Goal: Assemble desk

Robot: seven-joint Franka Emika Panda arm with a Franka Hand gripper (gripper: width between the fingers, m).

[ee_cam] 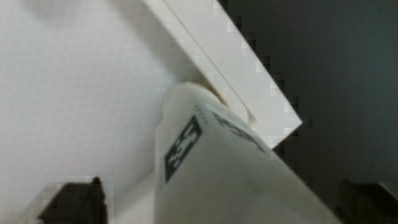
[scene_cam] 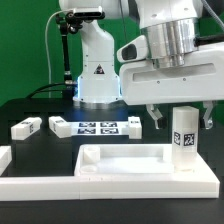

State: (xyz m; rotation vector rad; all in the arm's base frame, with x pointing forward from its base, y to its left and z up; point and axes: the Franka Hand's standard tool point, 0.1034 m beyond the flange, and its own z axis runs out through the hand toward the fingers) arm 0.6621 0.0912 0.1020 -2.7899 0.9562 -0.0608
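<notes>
White leg (scene_cam: 184, 136) inside end effector (scene_cam: 179, 120)

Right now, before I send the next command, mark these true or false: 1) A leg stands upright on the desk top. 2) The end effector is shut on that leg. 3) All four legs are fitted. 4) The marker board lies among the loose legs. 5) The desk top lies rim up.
1) True: the upright leg stands at the end of the desk top on the exterior view's right.
2) False: the end effector is open, with one finger on each side of the leg and clear of it.
3) False: three loose legs lie on the table behind the top.
4) True: the marker board lies with loose legs on both sides of it.
5) True.
</notes>
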